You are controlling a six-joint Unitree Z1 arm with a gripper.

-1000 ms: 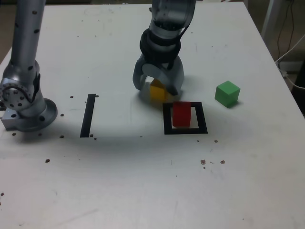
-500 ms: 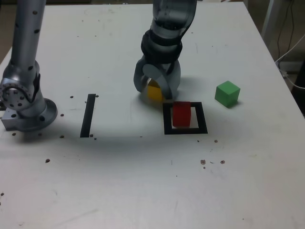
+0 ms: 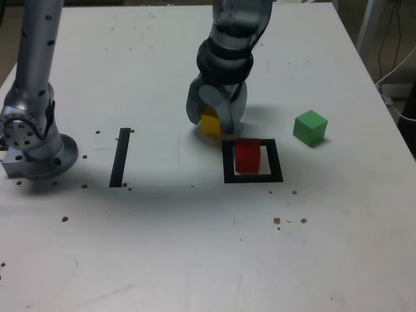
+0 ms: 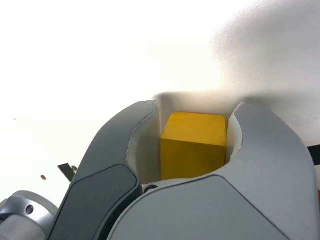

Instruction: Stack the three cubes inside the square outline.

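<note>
The yellow cube (image 3: 210, 123) sits on the white table just behind the square outline (image 3: 253, 177), toward its left corner in the exterior view. My gripper (image 3: 212, 125) reaches down over it, and its fingers press both sides of the yellow cube (image 4: 192, 145) in the wrist view, where the gripper (image 4: 194, 117) fills the lower half. The red cube (image 3: 247, 156) stands inside the square outline. The green cube (image 3: 309, 127) lies alone to the exterior view's right of the outline.
A straight black strip (image 3: 120, 156) lies on the table at the exterior view's left of the outline. The arm's base (image 3: 36, 146) stands at the far left. Small dark specks dot the table. Cables hang beyond the table's right edge.
The fingers have drawn together around the yellow cube, from wide apart to touching its sides. The cubes have stayed in place.
</note>
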